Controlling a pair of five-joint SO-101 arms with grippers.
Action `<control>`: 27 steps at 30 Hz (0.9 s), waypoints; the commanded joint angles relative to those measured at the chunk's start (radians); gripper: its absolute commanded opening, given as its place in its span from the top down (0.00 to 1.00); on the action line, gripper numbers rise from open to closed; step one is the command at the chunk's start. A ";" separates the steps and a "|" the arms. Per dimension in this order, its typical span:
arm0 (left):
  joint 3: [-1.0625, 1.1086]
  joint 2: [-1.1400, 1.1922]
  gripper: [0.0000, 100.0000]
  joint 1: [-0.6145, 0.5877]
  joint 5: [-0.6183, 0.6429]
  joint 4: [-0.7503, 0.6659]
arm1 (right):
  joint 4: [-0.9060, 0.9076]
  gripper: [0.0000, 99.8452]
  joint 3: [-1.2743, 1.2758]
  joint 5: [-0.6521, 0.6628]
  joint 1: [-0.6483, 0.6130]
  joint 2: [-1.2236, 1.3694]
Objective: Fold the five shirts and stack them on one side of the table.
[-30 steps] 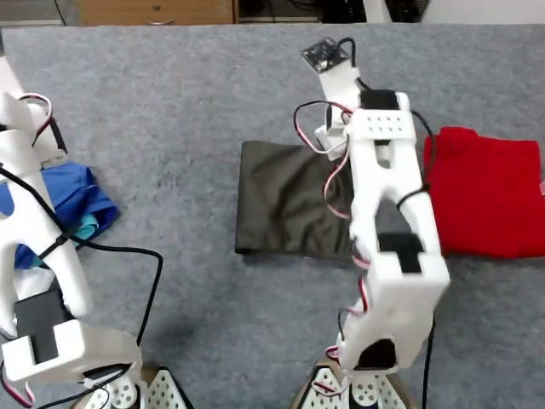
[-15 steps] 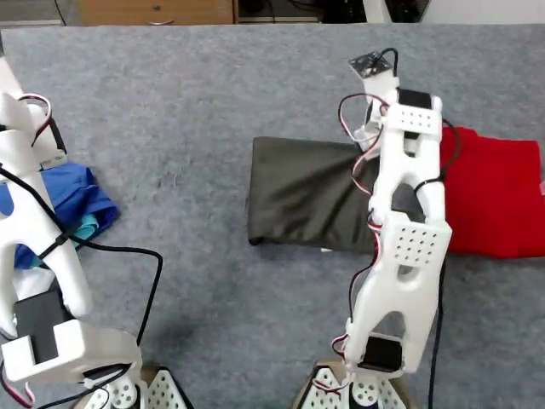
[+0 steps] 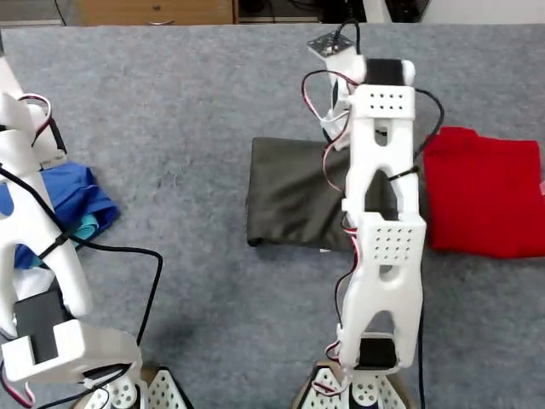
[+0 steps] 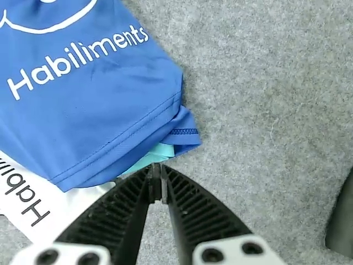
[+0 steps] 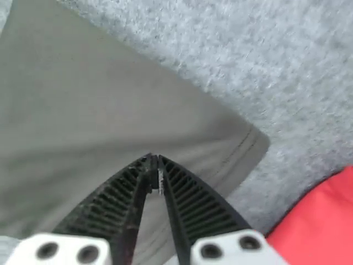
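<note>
Grey felt covers the table (image 3: pixel 170 111), and the folded olive shirt (image 3: pixel 289 200) lies flat near its middle. At 3 o'clock from it, just beside but apart, lies the folded red shirt (image 3: pixel 485 196). Well away at 9 o'clock, by the table's edge, is the blue shirt (image 3: pixel 77 192), lying on top of a teal shirt (image 4: pixel 157 152) and a white shirt (image 4: pixel 33 204) whose edges peek out beneath it. My right arm (image 3: pixel 383 256) stretches out over the olive shirt's 3 o'clock side; my right gripper (image 5: pixel 153 161) is over that shirt near a corner, fingers pressed tip to tip with no cloth between them. My left gripper (image 4: pixel 158 172) is likewise clenched on nothing, over the teal edge at the blue shirt's corner; whether it touches the cloth I cannot tell.
</note>
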 commanded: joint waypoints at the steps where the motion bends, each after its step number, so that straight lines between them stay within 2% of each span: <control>1: -0.011 -0.035 0.98 -0.012 -0.020 0.009 | 0.021 1.00 0.137 -0.025 -0.065 -0.142; 9: -0.011 -0.033 0.98 -0.052 -0.063 0.009 | 0.002 1.00 0.671 -0.025 -0.099 -0.487; 15: -0.003 -0.031 0.98 -0.064 -0.063 0.009 | -0.152 1.00 0.951 -0.023 -0.077 -0.487; 20: -0.008 -0.036 0.98 -0.066 -0.061 0.009 | -0.198 1.00 1.015 -0.025 -0.082 -0.424; 27: -0.011 -0.041 0.98 -0.091 -0.061 0.009 | -0.104 1.00 0.914 -0.034 -0.104 -0.426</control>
